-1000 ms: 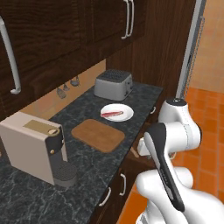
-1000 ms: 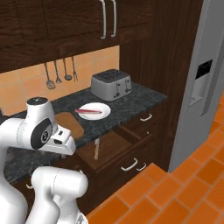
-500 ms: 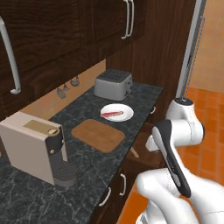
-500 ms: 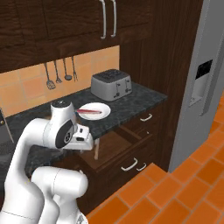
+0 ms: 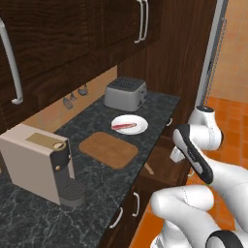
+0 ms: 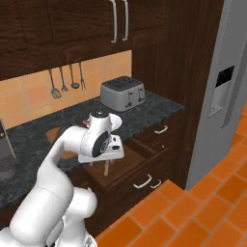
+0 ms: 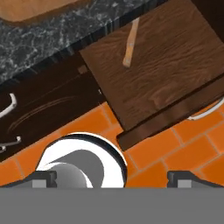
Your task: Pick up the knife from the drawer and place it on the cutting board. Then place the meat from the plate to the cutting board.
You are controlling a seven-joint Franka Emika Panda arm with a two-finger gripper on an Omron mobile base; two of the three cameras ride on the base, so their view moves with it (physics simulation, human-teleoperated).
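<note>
The drawer [image 7: 166, 74] stands pulled out below the counter, its curved silver handle [image 7: 204, 112] at the front. The knife [image 7: 130, 45] lies inside near the back, wooden handle toward me, and its handle also shows in the left base view [image 5: 148, 168]. My gripper [image 7: 112, 178] hangs open and empty above the drawer front, well apart from the knife; its hand hovers over the drawer [image 6: 107, 161]. On the counter lie the cutting board [image 5: 109, 149] and, behind it, the white plate [image 5: 138, 127] carrying the red meat [image 5: 124, 126].
A silver toaster [image 5: 126, 93] sits at the back of the counter and a beige coffee machine [image 5: 41, 164] at its left end. Utensils [image 6: 65, 82] hang on the wall. A closed drawer [image 6: 161, 131] and the fridge [image 6: 226, 87] are to the right; the floor is orange tile.
My arm has swung to the right, bringing the hand from beside the counter to above the open drawer. The gripper has stayed open. Nothing on the counter has moved.
</note>
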